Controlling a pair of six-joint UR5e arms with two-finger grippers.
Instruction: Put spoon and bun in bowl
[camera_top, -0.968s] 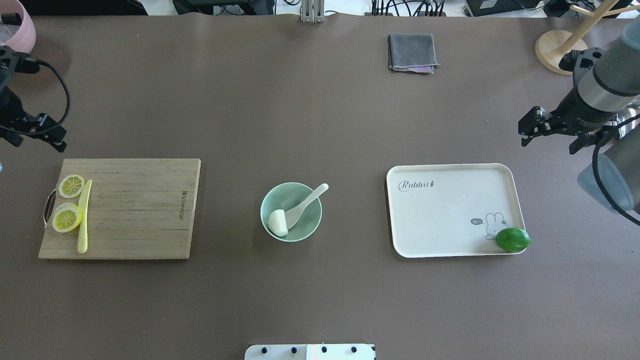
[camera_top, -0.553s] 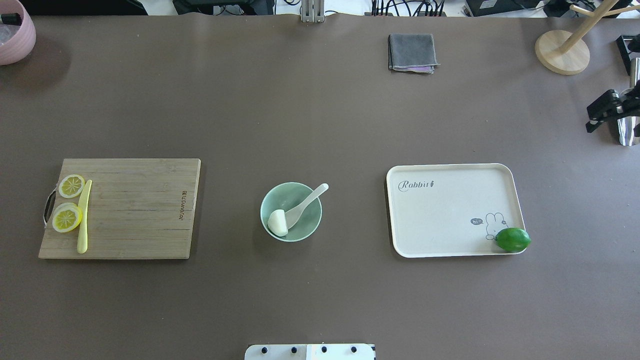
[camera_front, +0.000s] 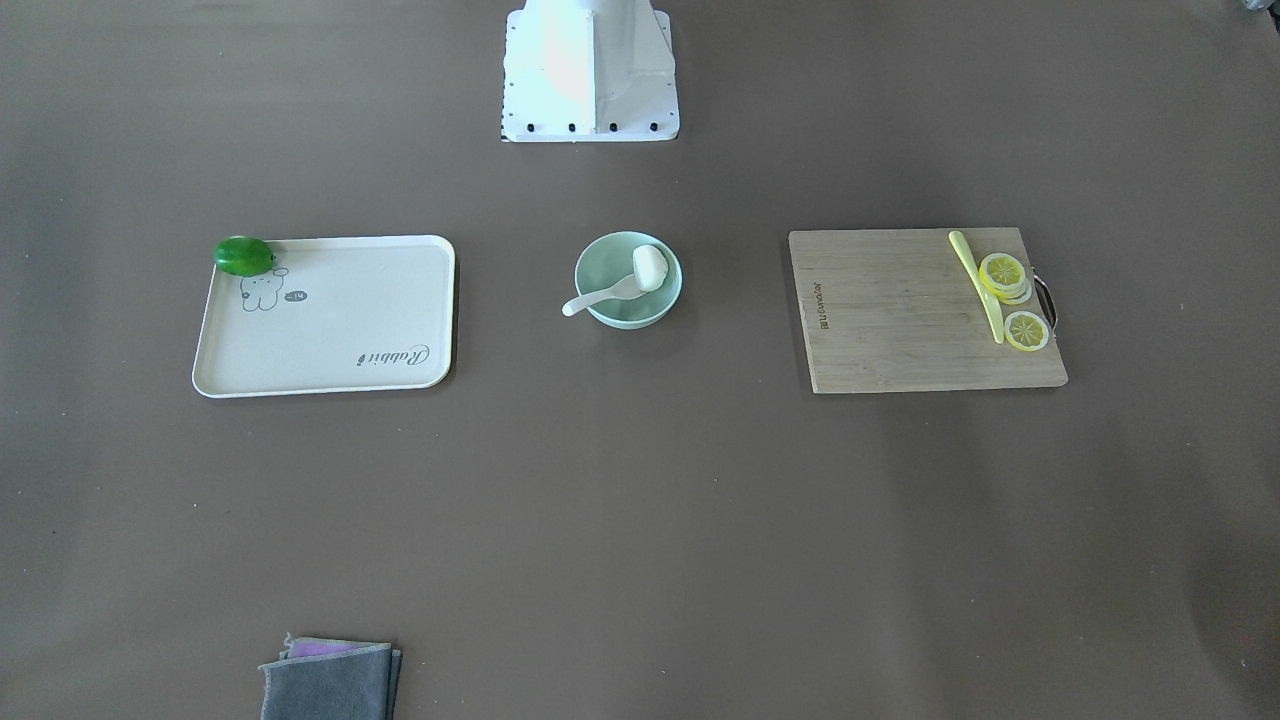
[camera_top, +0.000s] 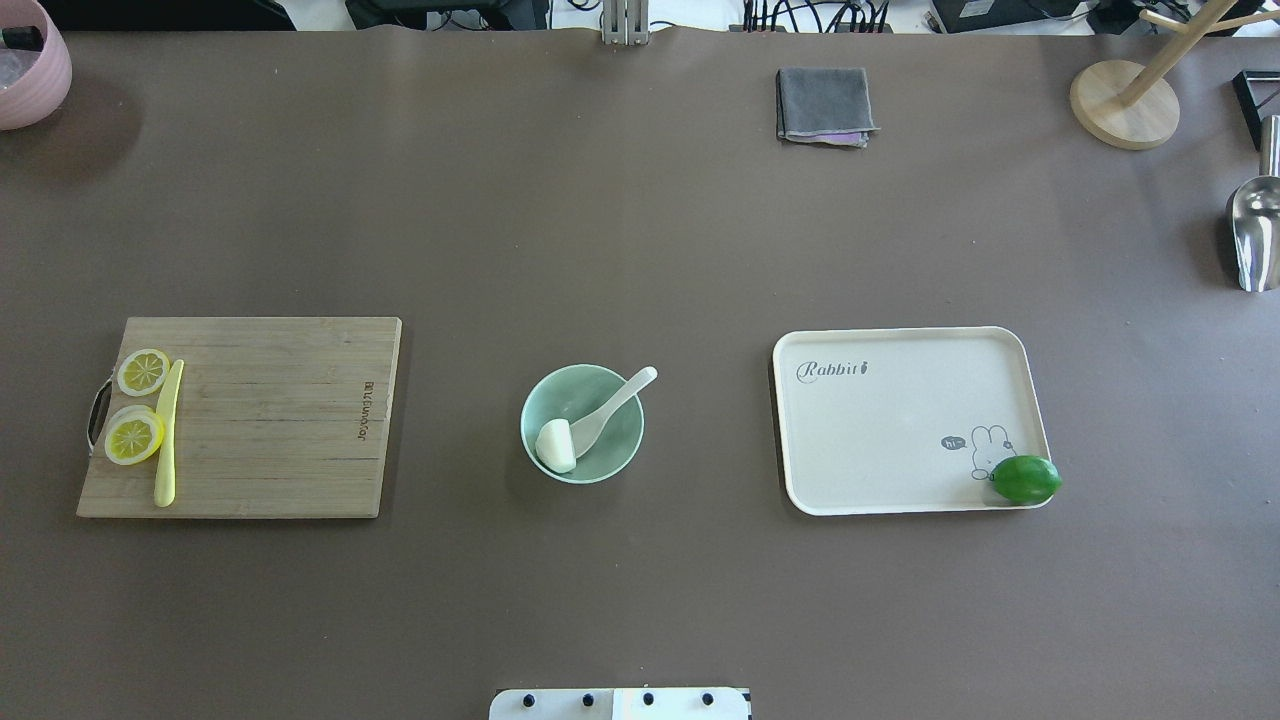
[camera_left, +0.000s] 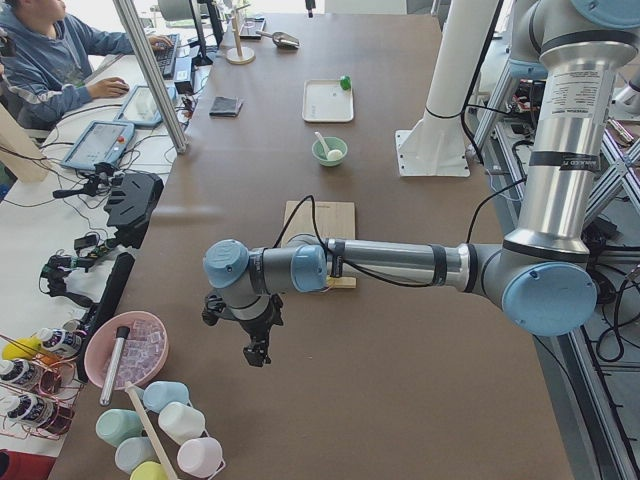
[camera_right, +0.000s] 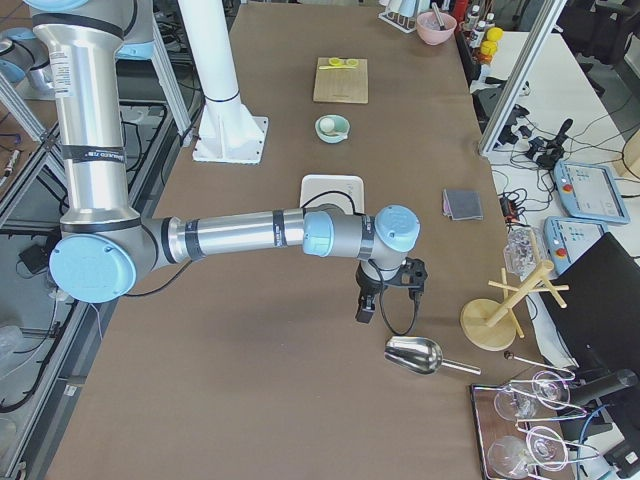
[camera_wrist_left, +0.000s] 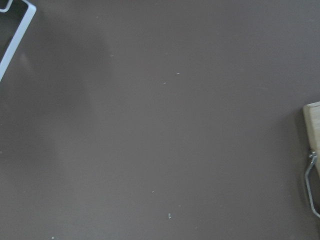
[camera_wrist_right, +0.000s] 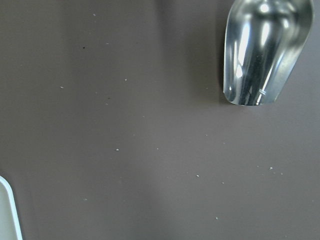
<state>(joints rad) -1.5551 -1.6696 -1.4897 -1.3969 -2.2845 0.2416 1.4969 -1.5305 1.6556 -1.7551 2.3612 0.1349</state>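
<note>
A robotics lab: a robot arm (camera_left: 390, 262) over the bench (camera_left: 400, 400), a teach pendant (camera_left: 100, 145) nearby, an operator (camera_left: 45, 55) typing alongside.

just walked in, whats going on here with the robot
Nothing is being handled right now. The bun and the spoon both sit in the bowl, the spoon's handle poking out over the rim, so the job looks done. The left tool hangs over the table at one end and the right tool at the other, near a metal scoop; whether they are open or shut cannot be told.
</note>
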